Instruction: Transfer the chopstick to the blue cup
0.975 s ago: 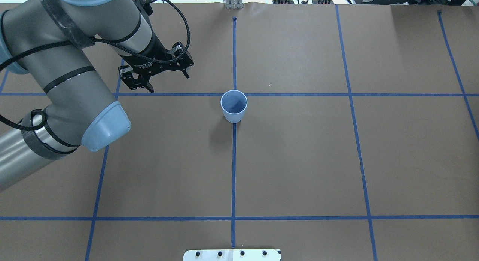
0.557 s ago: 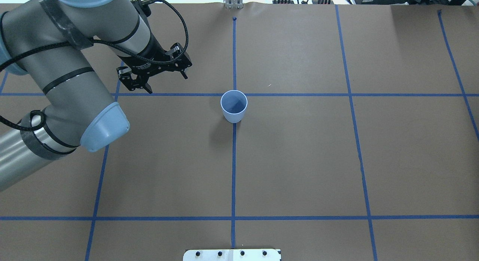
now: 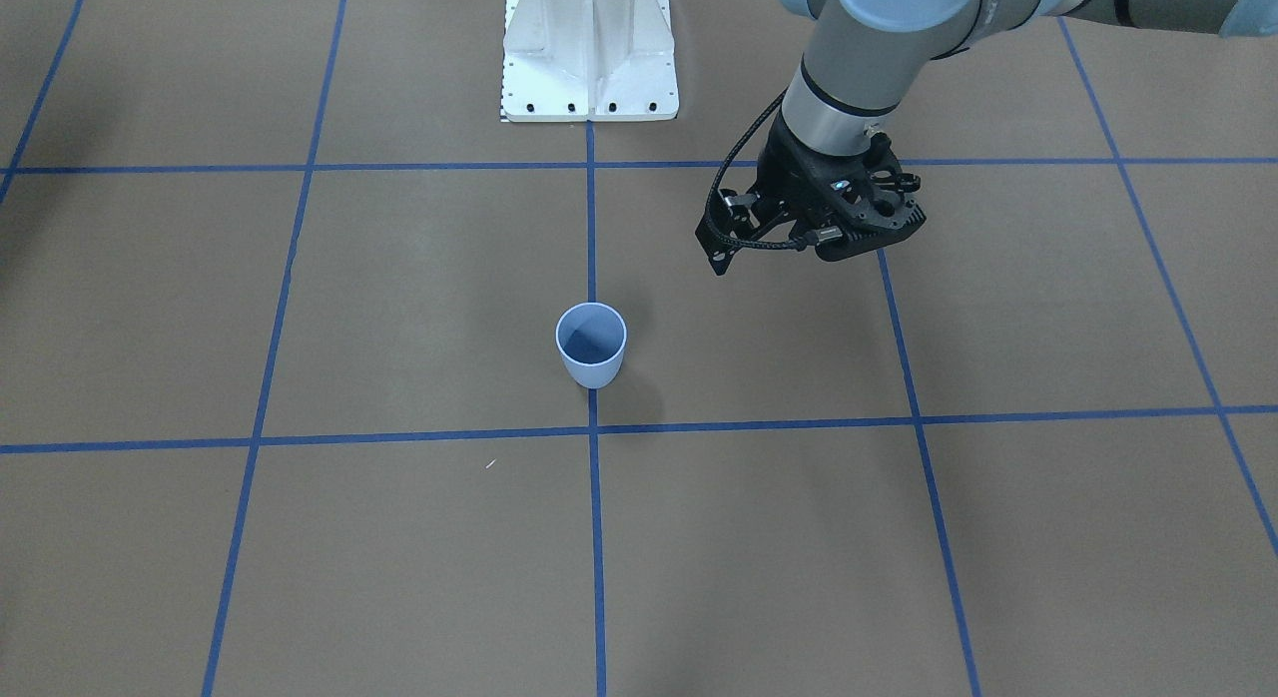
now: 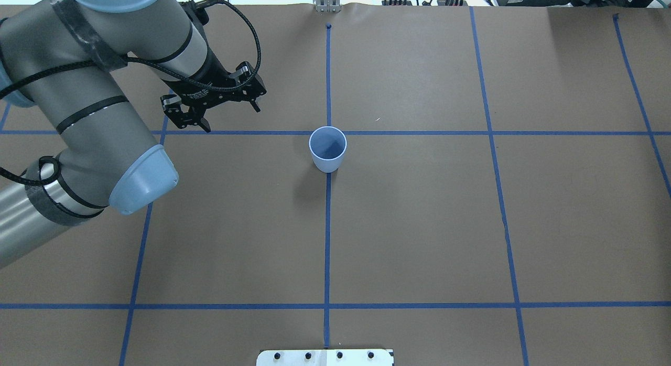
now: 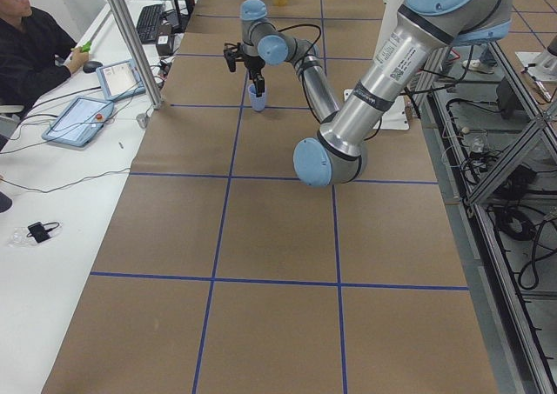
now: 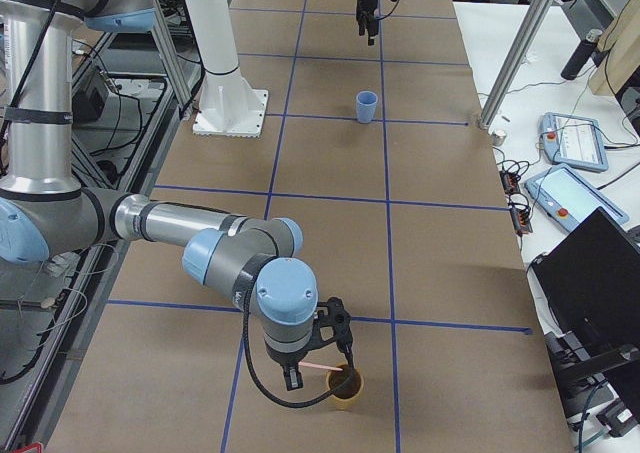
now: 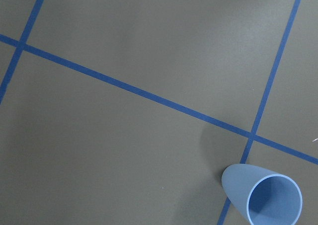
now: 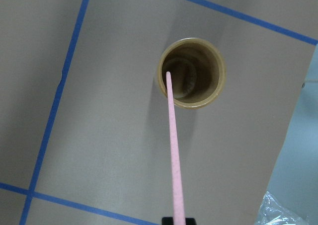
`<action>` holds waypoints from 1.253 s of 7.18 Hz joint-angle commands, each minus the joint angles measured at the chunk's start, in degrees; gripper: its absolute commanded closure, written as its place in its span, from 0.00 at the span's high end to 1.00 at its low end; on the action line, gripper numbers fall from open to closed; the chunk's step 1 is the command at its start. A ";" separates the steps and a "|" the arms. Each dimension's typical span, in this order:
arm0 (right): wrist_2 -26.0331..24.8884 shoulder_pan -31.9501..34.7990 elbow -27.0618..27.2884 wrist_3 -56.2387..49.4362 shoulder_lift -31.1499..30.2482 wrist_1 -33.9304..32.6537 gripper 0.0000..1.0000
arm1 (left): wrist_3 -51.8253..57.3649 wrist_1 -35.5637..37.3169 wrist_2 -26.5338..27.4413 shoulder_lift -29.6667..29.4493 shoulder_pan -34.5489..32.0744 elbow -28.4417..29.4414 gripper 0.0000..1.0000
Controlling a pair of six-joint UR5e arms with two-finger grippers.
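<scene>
Right gripper pinching the pink chopstick at its upper end, stick hanging down toward the brown cup, tip over the cup's mouth near the rim (cannot tell if it is below the rim). Brown cup stands close to the tabletop's right end edge, about midway across. Blue cup upright at the tabletop's centre on a tape crossing, nothing in it, well apart from the chopstick. Left gripper fingers spread, holding nothing, hovering above the table to the robot's left of the blue cup, not touching it.
</scene>
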 commanded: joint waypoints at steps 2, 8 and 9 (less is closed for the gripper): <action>-0.18 7.30 6.70 -1.16 5.97 -10.57 0.00 | 1.12 -0.13 0.00 1.86 -0.01 -1.29 0.98; 10.63 -12.57 6.80 35.66 33.66 -23.54 0.00 | 16.94 -0.13 -0.09 6.96 -5.98 -3.67 0.98; 11.50 -18.89 7.06 46.71 37.96 -21.97 0.00 | 17.04 -0.13 -0.09 6.97 -6.77 -3.76 0.98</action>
